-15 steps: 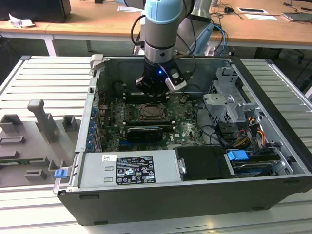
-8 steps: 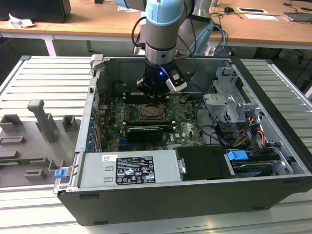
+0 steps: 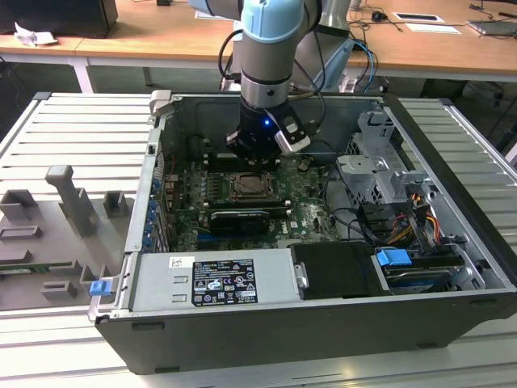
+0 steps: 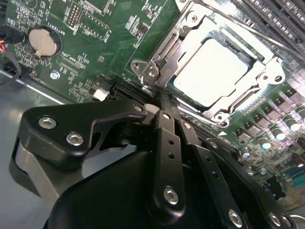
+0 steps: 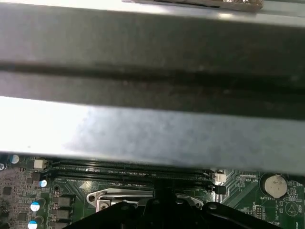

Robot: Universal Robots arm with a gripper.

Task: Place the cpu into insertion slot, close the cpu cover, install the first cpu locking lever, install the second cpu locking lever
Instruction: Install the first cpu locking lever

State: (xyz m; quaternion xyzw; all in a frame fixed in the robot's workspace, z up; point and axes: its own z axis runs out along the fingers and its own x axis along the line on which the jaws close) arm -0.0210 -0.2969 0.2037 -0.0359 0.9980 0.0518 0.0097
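In the second wrist view the cpu (image 4: pixel 214 69) lies flat in the insertion slot (image 4: pixel 248 102), its pale metal top showing. The cpu cover (image 4: pixel 177 45) is down over it, framing the chip. My gripper (image 4: pixel 161 101) is shut, and its black fingers (image 4: pixel 164 143) meet at the socket's corner beside a screw post; whether they pinch a locking lever I cannot tell. In the exterior view the gripper (image 3: pixel 252 158) hangs inside the open computer case just behind the insertion slot (image 3: pixel 246 187). The first wrist view shows the socket's metal rim (image 5: pixel 119 198) just past the gripper's body.
The green motherboard (image 4: pixel 95 43) carries a coin battery (image 4: pixel 42 40), memory slots (image 5: pixel 128 169) and a black graphics card (image 3: pixel 238 218). The case's grey wall (image 5: pixel 152 129) is close behind the gripper. A drive cage (image 3: pixel 376 174) and cables (image 3: pixel 404 222) fill the exterior view's right.
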